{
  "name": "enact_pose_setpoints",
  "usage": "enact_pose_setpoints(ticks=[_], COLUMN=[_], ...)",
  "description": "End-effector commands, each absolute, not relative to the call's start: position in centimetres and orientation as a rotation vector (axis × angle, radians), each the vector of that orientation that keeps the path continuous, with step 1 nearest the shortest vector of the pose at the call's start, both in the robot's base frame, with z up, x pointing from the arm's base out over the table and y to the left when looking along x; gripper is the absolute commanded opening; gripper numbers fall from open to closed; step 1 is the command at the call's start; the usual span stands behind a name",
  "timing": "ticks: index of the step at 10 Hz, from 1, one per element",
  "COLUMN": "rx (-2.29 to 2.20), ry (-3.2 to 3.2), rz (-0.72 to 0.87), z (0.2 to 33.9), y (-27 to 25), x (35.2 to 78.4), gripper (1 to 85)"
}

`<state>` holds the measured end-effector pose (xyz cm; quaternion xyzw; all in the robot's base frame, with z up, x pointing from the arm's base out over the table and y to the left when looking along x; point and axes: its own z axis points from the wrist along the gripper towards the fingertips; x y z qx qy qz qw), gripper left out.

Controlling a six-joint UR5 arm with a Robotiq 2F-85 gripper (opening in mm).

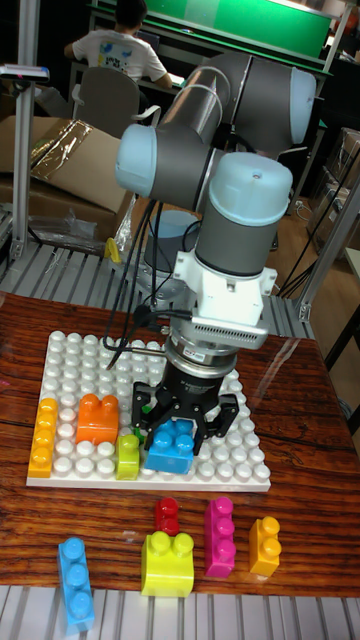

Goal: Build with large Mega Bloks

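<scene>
The gripper (176,432) is positioned low over the near edge of the white studded baseplate (75,372), with its dark fingers seen on either side of a blue four-stud Mega Blok (172,444); the block appears to be pinched between them, though actual contact at the pads cannot be confirmed from this view. The blue block is located on the baseplate, just beside a small lime-green block (127,455), with an orange block (97,417) further left and a long yellow-orange block (44,436) at the left edge. The step in hand is judged to be the seating of the blue block on the studs. For a clean seating, the block should be kept level and its sockets aligned squarely with the stud grid before downward pressure is applied; pressure should be directed straight down, not at an angle, so that the lime-green neighbour is not nudged. The grip should be released only once the block is fully seated, and the gripper should be withdrawn vertically. Spare blocks are laid on the wooden tabletop (300,380) in front: a blue block (75,583), a yellow block (167,563), a red block (167,515), a magenta block (220,537) and an orange-yellow block (264,545)
</scene>
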<state>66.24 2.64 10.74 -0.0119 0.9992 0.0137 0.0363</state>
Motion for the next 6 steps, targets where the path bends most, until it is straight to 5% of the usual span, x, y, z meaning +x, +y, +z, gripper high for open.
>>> enact_pose_setpoints(ticks=[1,6], rx=[0.019,-0.013], ry=[3.049,3.045], rz=[0.068,0.061], z=[10.0,9.0], y=[4.2,5.0], x=[64.6,62.7], gripper=[9.3,8.3])
